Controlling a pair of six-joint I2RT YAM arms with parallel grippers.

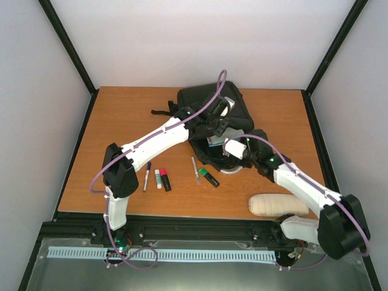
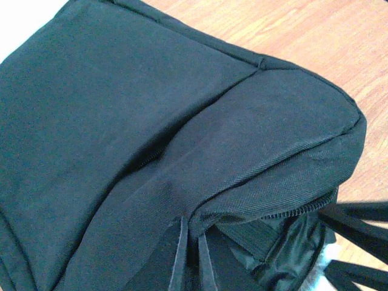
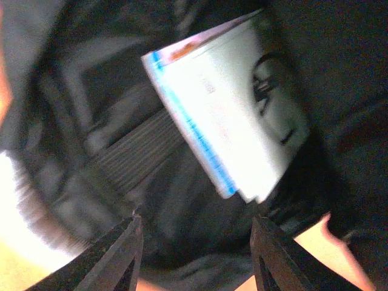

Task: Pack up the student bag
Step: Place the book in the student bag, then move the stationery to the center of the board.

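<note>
The student bag (image 1: 209, 103) is a large black backpack lying at the back middle of the table. My left gripper (image 2: 191, 239) is shut on a fold of its black fabric at the rim of the opening, holding the mouth up. A white book with a blue edge (image 3: 233, 115) lies tilted inside the bag and also shows in the top view as the book (image 1: 215, 142). My right gripper (image 3: 197, 230) stands open at the bag's mouth, just short of the book, with nothing between its fingers (image 3: 124, 251). The picture from the right wrist is blurred.
On the table in front of the bag lie a blue pen (image 1: 147, 176), a white stick, a pink-capped black marker (image 1: 165, 182), a thin pen (image 1: 195, 170) and a green-capped marker (image 1: 209, 177). A cream rolled pouch (image 1: 279, 205) rests near the right arm's base.
</note>
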